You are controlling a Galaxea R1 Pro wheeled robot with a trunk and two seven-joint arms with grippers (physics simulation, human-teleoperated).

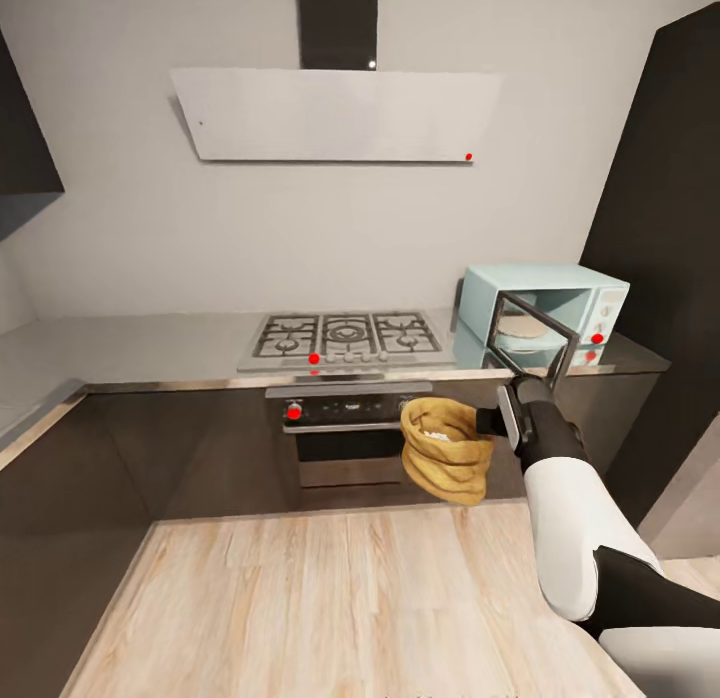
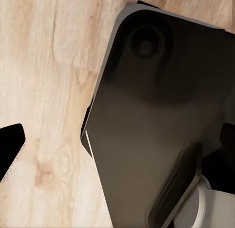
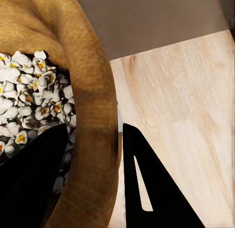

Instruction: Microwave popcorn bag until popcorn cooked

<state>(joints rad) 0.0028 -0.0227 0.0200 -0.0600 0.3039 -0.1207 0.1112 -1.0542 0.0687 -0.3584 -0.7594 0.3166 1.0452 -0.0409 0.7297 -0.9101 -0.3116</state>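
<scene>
The tan popcorn bag hangs in the air in front of the oven, below counter height, tilted, with white popcorn inside. My right gripper is shut on the bag's thick rolled rim, one finger inside and one outside. The mint-blue microwave stands on the grey countertop at the right, just behind and above the bag. Its glass door is swung open toward me. In the left wrist view my left gripper is open, its black fingertips far apart over the floor and my dark base.
A grey gas hob sits mid-counter with a steel oven with a red knob under it and a white hood above. A tall dark cabinet stands right of the microwave. Pale wood floor lies in front.
</scene>
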